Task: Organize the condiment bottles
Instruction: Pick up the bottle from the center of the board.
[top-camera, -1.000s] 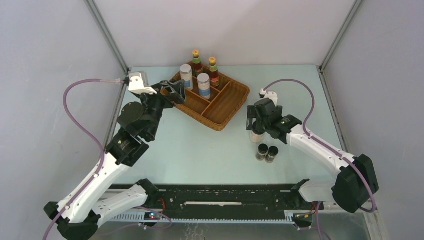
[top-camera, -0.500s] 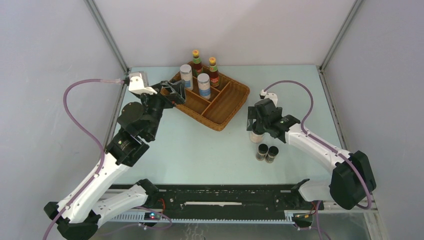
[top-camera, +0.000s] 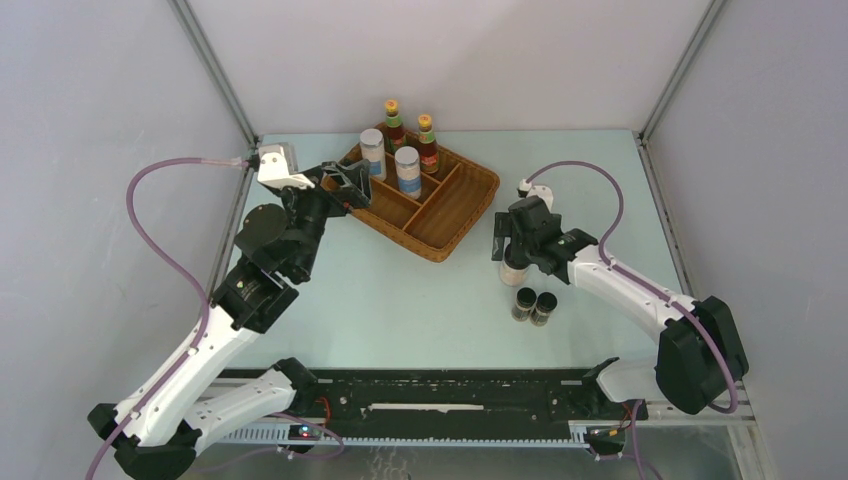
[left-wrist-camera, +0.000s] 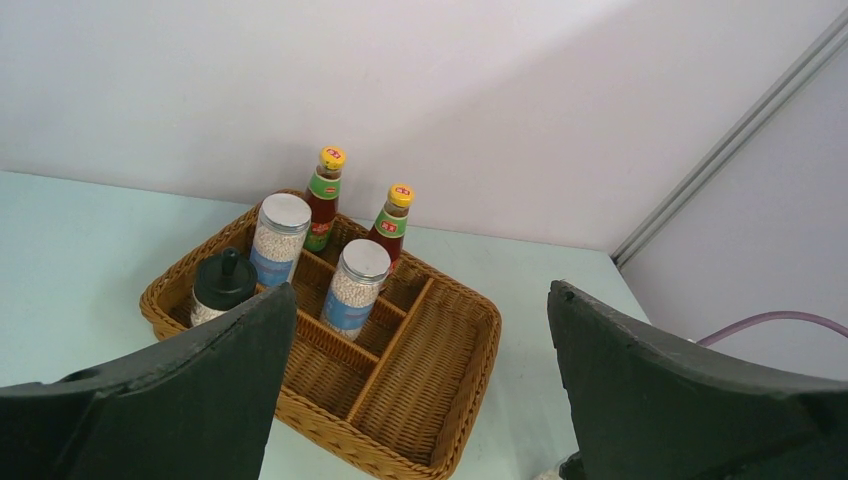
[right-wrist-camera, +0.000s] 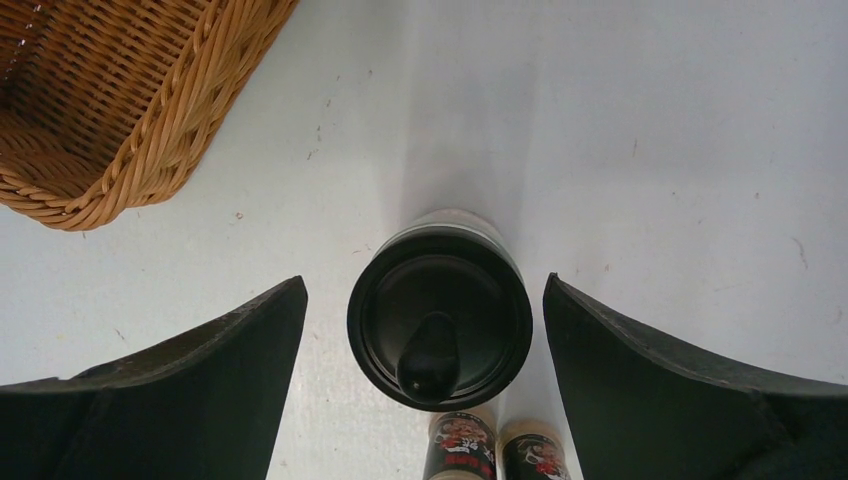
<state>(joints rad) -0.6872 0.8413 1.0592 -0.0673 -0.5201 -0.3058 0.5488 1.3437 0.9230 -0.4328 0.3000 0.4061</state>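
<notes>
Black-capped shaker (right-wrist-camera: 440, 330) stands on the bench (right-wrist-camera: 650, 150), untouched between the spread fingers of the right gripper (right-wrist-camera: 425, 300), just beside two vials (right-wrist-camera: 460, 445). Grasping it is the step in hand. The next move calls for closing, lifting and carrying it to the wicker tray (right-wrist-camera: 100, 130). The left gripper (left-wrist-camera: 420, 290) hangs released.

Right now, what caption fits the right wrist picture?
Open right claw straddles a black-capped shaker on the table, wicker tray nearby.

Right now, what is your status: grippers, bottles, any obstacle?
Left gripper open by tray. Right gripper open, astride table shaker. Two vials close beside it.
</notes>
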